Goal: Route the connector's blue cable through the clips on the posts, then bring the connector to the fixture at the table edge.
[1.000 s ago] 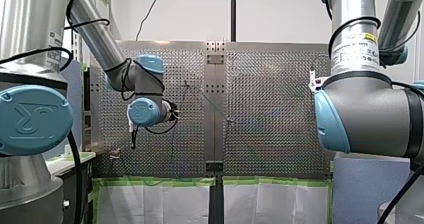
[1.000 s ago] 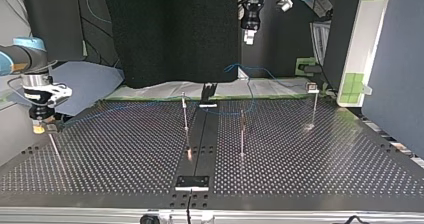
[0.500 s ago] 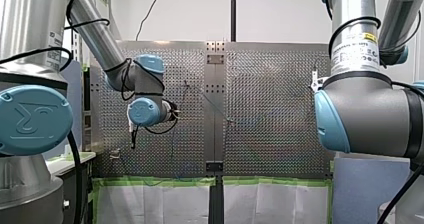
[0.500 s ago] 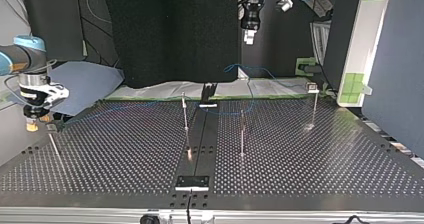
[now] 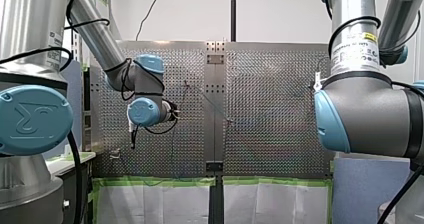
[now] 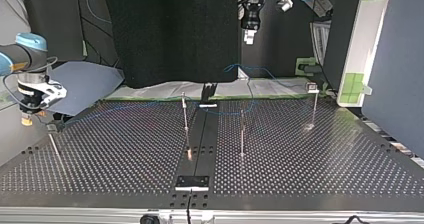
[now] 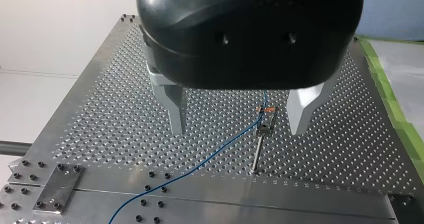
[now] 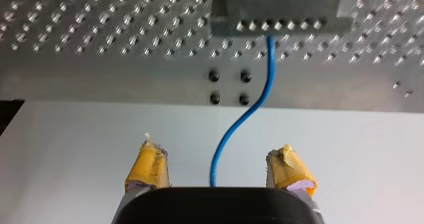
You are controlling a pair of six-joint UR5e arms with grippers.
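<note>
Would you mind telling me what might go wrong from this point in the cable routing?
The blue cable runs between the open yellow pads of my right gripper; a sideways retreat might snag it and tug the dark block it leads to. My left gripper hangs open over a post whose clip carries the cable; descending off-centre could bend it.

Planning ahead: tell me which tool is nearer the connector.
Right. The connector lies close ahead of my right tool, its cable between the fingers; my left tool hangs over a post elsewhere.

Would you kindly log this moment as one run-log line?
left gripper: open above post clip | right gripper: open, clear of connector | blue cable: at post clip
</note>
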